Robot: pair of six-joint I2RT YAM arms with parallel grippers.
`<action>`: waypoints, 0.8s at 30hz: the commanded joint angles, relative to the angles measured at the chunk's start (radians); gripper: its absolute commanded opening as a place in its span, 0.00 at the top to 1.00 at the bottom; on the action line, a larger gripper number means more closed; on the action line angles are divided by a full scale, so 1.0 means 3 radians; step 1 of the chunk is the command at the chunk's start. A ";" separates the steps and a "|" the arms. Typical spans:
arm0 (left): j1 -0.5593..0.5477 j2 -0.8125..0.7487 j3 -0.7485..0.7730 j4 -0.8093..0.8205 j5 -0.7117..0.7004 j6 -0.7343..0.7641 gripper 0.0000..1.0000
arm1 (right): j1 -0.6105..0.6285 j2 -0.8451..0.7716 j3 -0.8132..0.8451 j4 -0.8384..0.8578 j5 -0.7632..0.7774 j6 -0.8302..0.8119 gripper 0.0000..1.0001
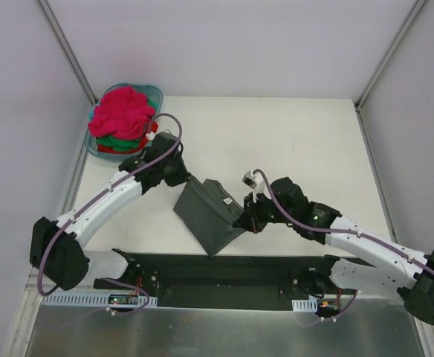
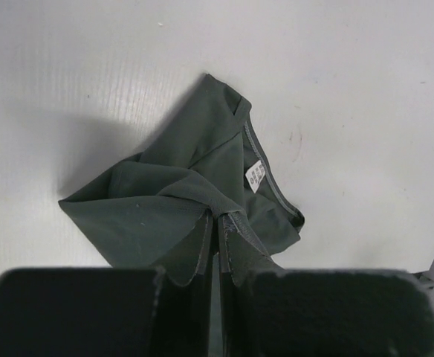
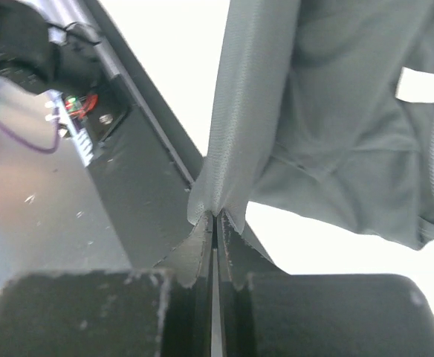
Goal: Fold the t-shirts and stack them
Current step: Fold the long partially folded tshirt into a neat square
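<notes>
Left tool (image 2: 215, 223): clamped tight on a bunched edge of the dark grey t-shirt (image 1: 211, 214).
Right tool (image 3: 215, 223): pinched shut on a hemmed fold of the same shirt.
Shirt position: hung between the two tools at the middle of the bench (image 1: 276, 134), near its front edge, with its lowest corner over the black strip (image 1: 224, 271) by the arm bases.
Top view alone: a pile of t-shirts (image 1: 122, 111), pink over green and red, is heaped in the teal basket (image 1: 156, 92) at the far left corner, well apart from the grey one.
Left wrist view alone: the collar with its white neck label (image 2: 255, 176) faces the camera, and the cloth casts a shadow on the bench.
Right wrist view alone: the cloth hangs in loose folds away from the pinched hem.
</notes>
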 commanded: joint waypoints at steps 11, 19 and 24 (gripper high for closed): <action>-0.0105 0.1424 0.0931 0.0276 -0.0156 0.0225 1.00 | -0.0629 0.0014 -0.0308 -0.0290 0.0431 0.0061 0.97; -0.0105 0.1905 0.1243 0.0271 -0.0090 0.0322 1.00 | -0.0813 0.0351 -0.0282 -0.0285 0.0686 0.0087 0.96; -0.0105 0.2115 0.1402 0.0266 0.0063 0.0368 0.71 | -0.0839 0.0372 -0.0201 -0.0412 0.1203 0.0128 0.51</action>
